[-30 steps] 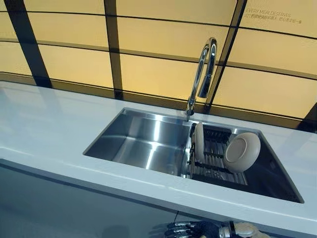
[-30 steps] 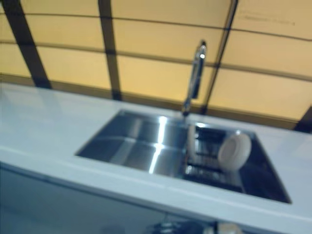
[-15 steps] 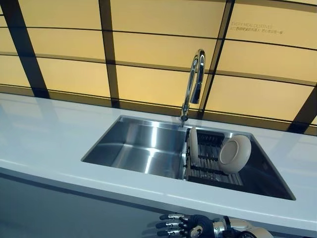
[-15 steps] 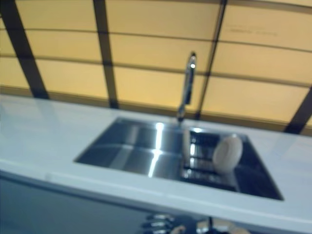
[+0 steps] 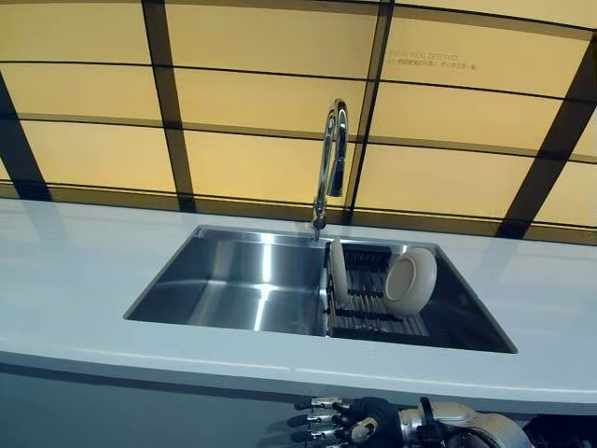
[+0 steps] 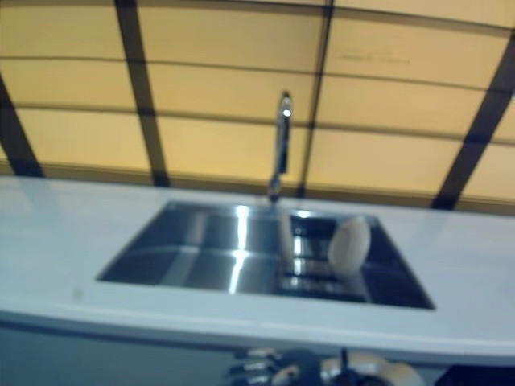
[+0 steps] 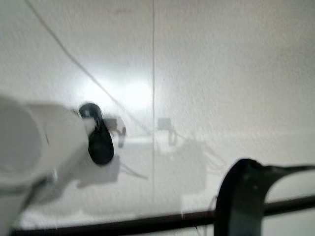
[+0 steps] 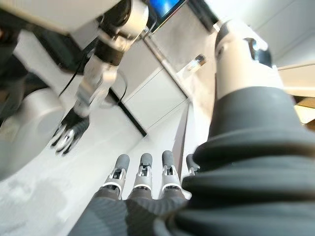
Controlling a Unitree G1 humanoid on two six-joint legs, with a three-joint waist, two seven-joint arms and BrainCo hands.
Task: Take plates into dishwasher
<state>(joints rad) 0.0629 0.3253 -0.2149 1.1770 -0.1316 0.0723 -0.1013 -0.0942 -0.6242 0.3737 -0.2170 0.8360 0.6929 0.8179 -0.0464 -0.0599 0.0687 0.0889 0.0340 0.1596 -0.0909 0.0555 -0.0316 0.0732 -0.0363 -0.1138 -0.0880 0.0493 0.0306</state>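
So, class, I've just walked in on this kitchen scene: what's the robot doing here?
Nothing is being handled yet. Two plates stand on edge in the rack in the right part of the sink, below the faucet. The right hand hangs open below the counter edge. The left hand hangs low, holding nothing.

Stainless steel sink basin point(image 5: 244, 285): left part bare, open from above. Right part of basin taken by dark wire dish rack point(image 5: 373, 303); cream plate point(image 5: 338, 273) stands upright at rack's left edge, cream bowl point(image 5: 410, 281) leans on rack's right side, narrow gap between them. Tall chrome gooseneck faucet point(image 5: 329, 161) rises behind basin, just behind rack's left end, overhanging approach from above there. White countertop point(image 5: 75, 271) left and right of basin bare. Right hand point(image 5: 340, 422) low, below counter's front edge, fingers straight.
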